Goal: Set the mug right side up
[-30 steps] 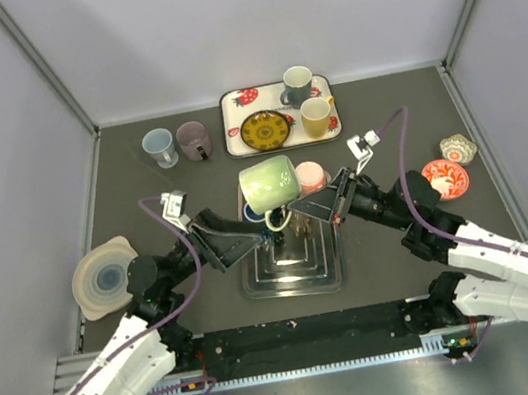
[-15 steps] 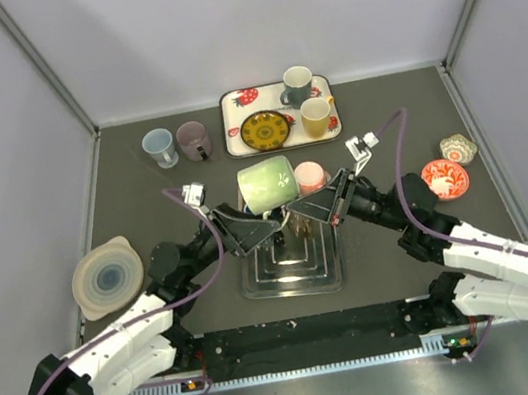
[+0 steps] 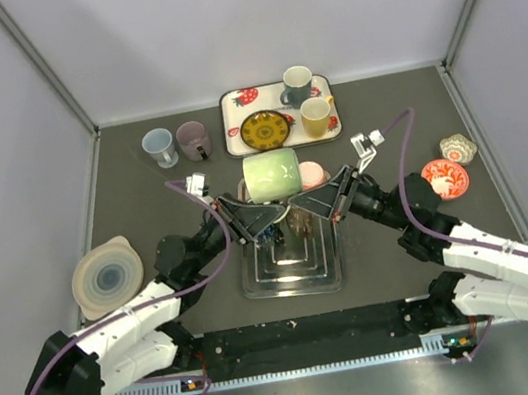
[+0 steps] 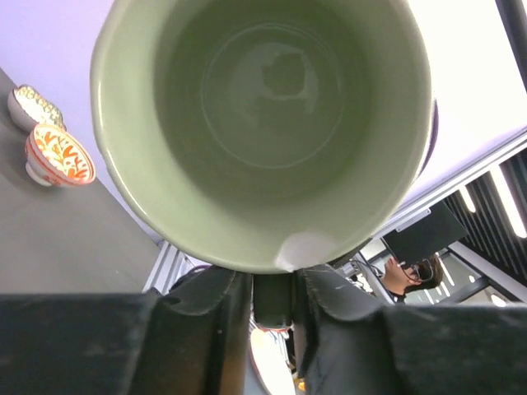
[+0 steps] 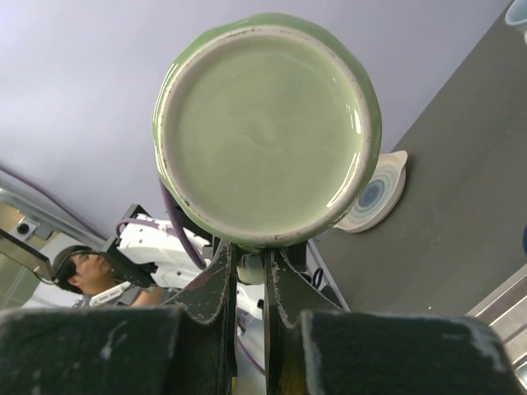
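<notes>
Mug is held sideways in the air, clamped by left gripper and right gripper. One grip should be released before rotation upright.

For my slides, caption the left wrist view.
Left gripper straddles the handle of the green mug, empty mouth toward the camera, two patterned bowls behind.

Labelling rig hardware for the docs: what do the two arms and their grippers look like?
Both arms match. The left arm and right arm have white shells near the base, black joints and links further out. A purple cable loops along each. A small pale camera block sits at each wrist. The left gripper and right gripper have black, flat, scuffed fingers.
</notes>
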Available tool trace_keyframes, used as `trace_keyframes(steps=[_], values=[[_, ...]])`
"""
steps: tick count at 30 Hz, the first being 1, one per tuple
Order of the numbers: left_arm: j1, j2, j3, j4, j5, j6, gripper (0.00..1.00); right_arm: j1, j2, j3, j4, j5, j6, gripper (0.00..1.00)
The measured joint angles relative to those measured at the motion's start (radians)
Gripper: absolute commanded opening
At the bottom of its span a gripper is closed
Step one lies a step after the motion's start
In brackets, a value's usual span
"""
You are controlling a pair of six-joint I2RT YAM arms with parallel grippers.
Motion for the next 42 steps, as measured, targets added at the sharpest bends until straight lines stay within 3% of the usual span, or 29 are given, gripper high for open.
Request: trace_keyframes(steps=[1, 8, 10, 11, 13, 14, 17, 22, 25, 31, 33, 36, 42], values=[[-0.001, 0.006, 0.004, 0.01, -0.001, -0.006, 0.0, 0.0, 0.0, 0.0, 0.001, 0.002, -0.006, 0.0], [-0.003, 0.034, 0.017, 0.041, 0.002, -0.02, 0.0, -0.006, -0.007, -0.006, 0.01, 0.008, -0.027, 0.0], [-0.003, 0.035, 0.019, 0.037, 0.01, -0.016, 0.0, -0.006, -0.013, -0.006, -0.004, 0.007, -0.037, 0.13], [-0.003, 0.033, 0.024, 0.015, 0.014, -0.009, 0.0, -0.007, -0.019, -0.003, -0.019, 0.008, -0.047, 0.27], [-0.001, 0.025, 0.041, -0.036, 0.022, 0.023, 0.0, -0.009, -0.032, 0.012, -0.074, 0.009, -0.07, 0.39], [-0.002, 0.015, 0.055, -0.08, 0.022, 0.042, 0.0, -0.008, -0.035, 0.022, -0.106, 0.005, -0.089, 0.47], [-0.005, -0.034, 0.074, -0.201, 0.013, 0.114, 0.0, -0.006, -0.04, 0.05, -0.204, -0.017, -0.137, 0.56], [-0.005, -0.145, 0.077, -0.375, -0.048, 0.232, 0.0, -0.006, -0.047, 0.118, -0.357, -0.017, -0.207, 0.64], [-0.004, -0.218, 0.129, -0.568, -0.133, 0.344, 0.0, -0.006, -0.06, 0.166, -0.455, 0.0, -0.249, 0.67], [0.014, -0.218, 0.459, -1.061, -0.465, 0.622, 0.0, -0.006, -0.136, 0.229, -0.687, 0.108, -0.337, 0.69], [0.07, -0.164, 0.579, -1.204, -0.572, 0.69, 0.0, -0.006, -0.155, 0.247, -0.774, 0.159, -0.368, 0.69], [0.255, -0.082, 0.671, -1.328, -0.624, 0.738, 0.0, -0.006, -0.169, 0.252, -0.853, 0.215, -0.403, 0.69], [0.633, 0.124, 0.672, -1.491, -0.656, 0.756, 0.0, -0.006, -0.16, 0.251, -0.95, 0.249, -0.459, 0.68]])
